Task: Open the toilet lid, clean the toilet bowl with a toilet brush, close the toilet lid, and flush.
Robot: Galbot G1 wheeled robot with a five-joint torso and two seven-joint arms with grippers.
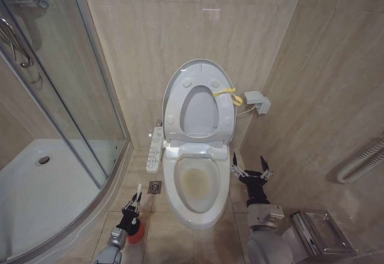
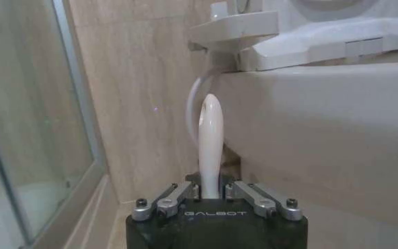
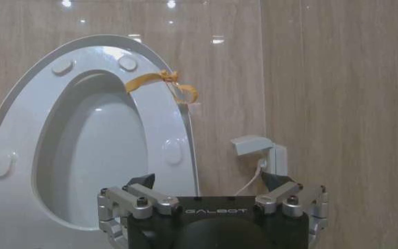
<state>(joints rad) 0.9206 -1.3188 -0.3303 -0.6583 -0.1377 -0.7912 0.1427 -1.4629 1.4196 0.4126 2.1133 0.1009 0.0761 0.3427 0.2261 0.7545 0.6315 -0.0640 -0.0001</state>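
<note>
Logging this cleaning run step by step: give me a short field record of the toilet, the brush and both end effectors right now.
toilet lid: raised, leaning on the wall, yellow strap at its rim
toilet bowl: uncovered, yellowish stain inside
toilet brush: white handle upright, in the red holder on the floor
left end effector: shut on the brush handle, left of the bowl
right end effector: open, empty, right of the bowl

The toilet brush (image 2: 210, 145) head lies hidden below the left gripper (image 2: 211, 193), bristles unseen.
</note>
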